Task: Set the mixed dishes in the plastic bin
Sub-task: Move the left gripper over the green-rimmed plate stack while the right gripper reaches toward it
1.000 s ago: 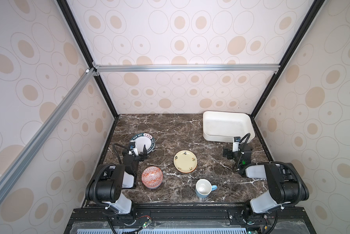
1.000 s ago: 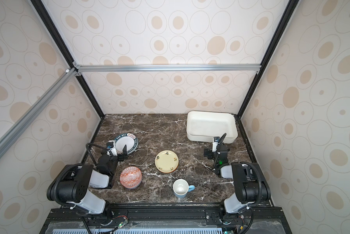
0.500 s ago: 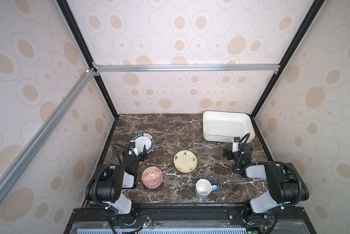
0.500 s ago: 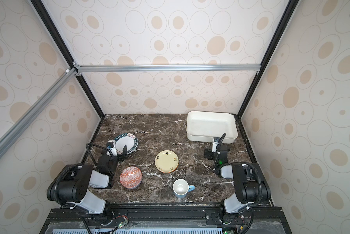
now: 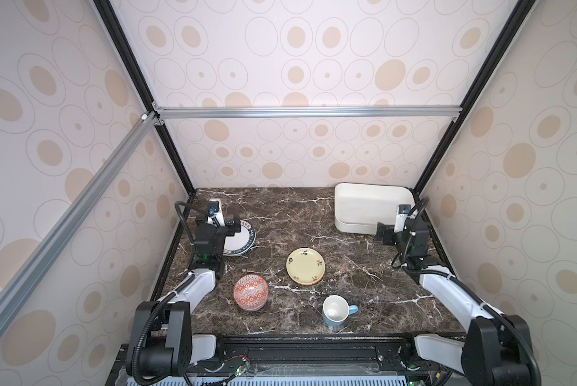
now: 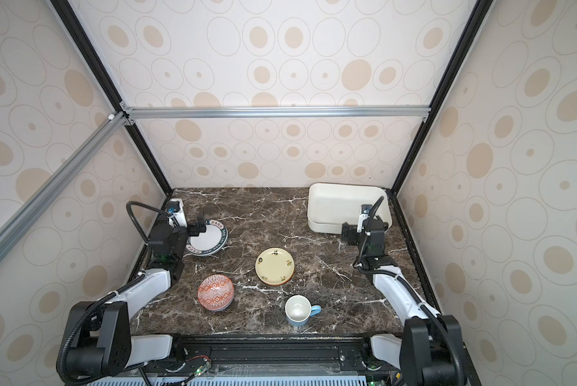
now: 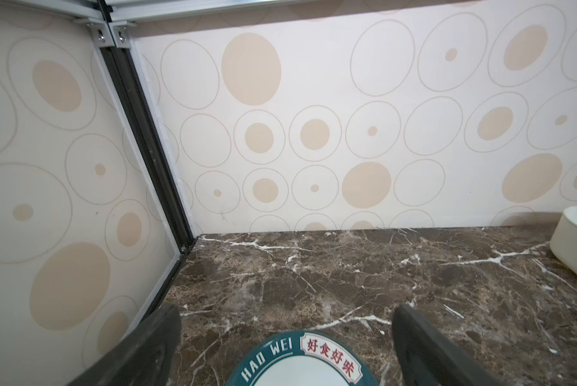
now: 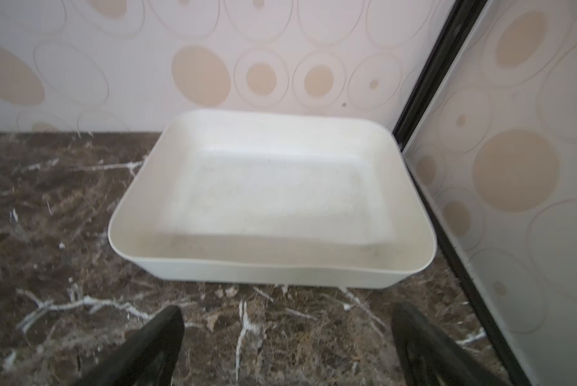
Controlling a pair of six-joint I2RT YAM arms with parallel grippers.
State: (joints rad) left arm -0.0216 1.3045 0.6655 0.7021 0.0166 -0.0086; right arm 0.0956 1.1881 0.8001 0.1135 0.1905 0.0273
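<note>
View: both top views
L arm: left gripper [image 5: 232, 227] over far-left part of round white plate w/ dark-green lettered rim [image 5: 243, 241]; jaws spread wide, nothing held; no contact w/ plate.
R arm: right gripper [image 5: 384, 234] just before near wall of shallow off-white rectangular plastic bin [image 5: 364, 207]; jaws spread wide, nothing held.
Bin posn: far-right corner of dark-brown marble-pattern table [image 5: 280, 214].
Other dishes: round cream-yellow plate [image 5: 305, 266] mid-table; red-orange patterned bowl, lavender outside [image 5: 250, 291], near-left; light-blue mug [image 5: 335, 309] upright nr front edge, handle to the right.
Dish status: all four pcs on table, apart from each other, outside bin.

View: left wrist
Grip: two black left fingers [image 7: 146, 351] well apart; white plate's green rim, lettered "HAO WEI" w/ red characters, lies between them.
Bin: one rounded corner at frame edge.

View: right wrist
Grip: two black right fingers [image 8: 153, 347] well apart over bare marble, gripping nothing.
Bin: straight ahead, near wall just beyond tips, not touching; inside plain off-white.
Img quality: slightly blurred.
</note>
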